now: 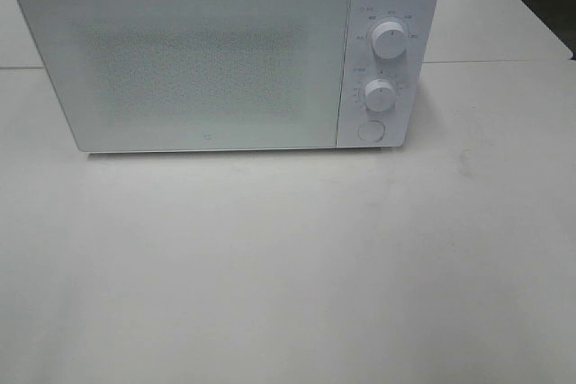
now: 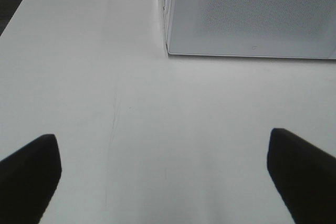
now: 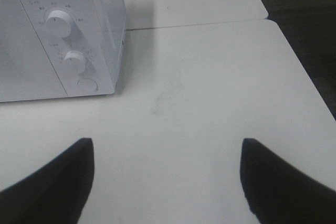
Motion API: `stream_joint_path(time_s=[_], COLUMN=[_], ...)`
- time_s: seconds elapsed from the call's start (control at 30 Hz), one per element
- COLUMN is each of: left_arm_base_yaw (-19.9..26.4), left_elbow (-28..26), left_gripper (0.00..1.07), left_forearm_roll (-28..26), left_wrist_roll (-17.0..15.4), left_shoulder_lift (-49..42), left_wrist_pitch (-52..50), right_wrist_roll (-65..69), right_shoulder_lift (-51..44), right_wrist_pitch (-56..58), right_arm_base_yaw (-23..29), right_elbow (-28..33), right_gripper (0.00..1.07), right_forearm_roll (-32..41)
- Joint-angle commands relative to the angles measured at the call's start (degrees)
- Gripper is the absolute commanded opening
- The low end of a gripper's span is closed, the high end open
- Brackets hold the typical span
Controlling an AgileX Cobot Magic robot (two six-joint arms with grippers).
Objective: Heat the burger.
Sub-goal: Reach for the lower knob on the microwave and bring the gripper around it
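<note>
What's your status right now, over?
Left tool open, empty. Right tool open, empty. Burger not in view. Microwave door shut.

Overhead cam looks down at the front of the boxy white microwave oven [image 1: 180,60] on the matte white tabletop [image 1: 288,267]. Both wrist cams sit low, facing it: left catches the door-side corner, right the white dial panel [image 3: 68,45], so all three share it.

One microwave [image 1: 207,60]; two knobs [image 1: 389,39]; one round button [image 1: 370,130]; two tables [image 1: 288,267].
</note>
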Motion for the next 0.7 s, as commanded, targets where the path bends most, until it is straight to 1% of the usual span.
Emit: stream_joint_path(time_s=[0.03,0.1,0.13,0.27,0.3,0.37,0.5,0.63,0.7], left_arm_base_yaw=[-0.2,-0.2,-0.2,-0.2,-0.2,-0.2,-0.2,-0.2,-0.2], left_elbow=[0.1,0.1,0.1,0.1,0.1,0.1,0.1,0.1,0.1], left_gripper=[1.01,1.01,1.01,1.01,1.01,1.01,1.01,1.01,1.01], left_forearm_roll=[-0.3,-0.3,-0.3,-0.3,-0.3,-0.3,-0.3,-0.3,-0.3], left_wrist_roll=[-0.1,-0.1,-0.1,-0.1,-0.1,-0.1,-0.1,-0.1,-0.1], left_shoulder_lift=[-1.6,-1.6,-1.6,-1.6,-1.6,-1.6,-1.6,-1.6,-1.6], left_wrist_pitch=[-0.4,-0.4,-0.4,-0.4,-0.4,-0.4,-0.4,-0.4,-0.4], right_wrist_roll=[0.4,0.4,0.4,0.4,0.4,0.4,0.4,0.4,0.4], right_shoulder_lift=[4.6,5.5,7.8,11.0,13.3,14.2,19.8,22.8,25.8], right_wrist_pitch=[-6.6,-8.0,-10.4,-13.6,-15.9,-16.7,-21.0,-23.8,-27.1], right_arm_base_yaw=[-0.1,-0.1,-0.1,-0.1,-0.1,-0.1,-0.1,-0.1,-0.1], right_elbow=[-0.2,-0.2,-0.2,-0.2,-0.2,-0.2,-0.2,-0.2,-0.2], right_gripper=[0.74,0.74,0.74,0.74,0.74,0.74,0.74,0.74,0.74], right_forearm_roll=[-0.2,-0.2,-0.1,-0.1,-0.1,-0.1,-0.1,-0.1,-0.1])
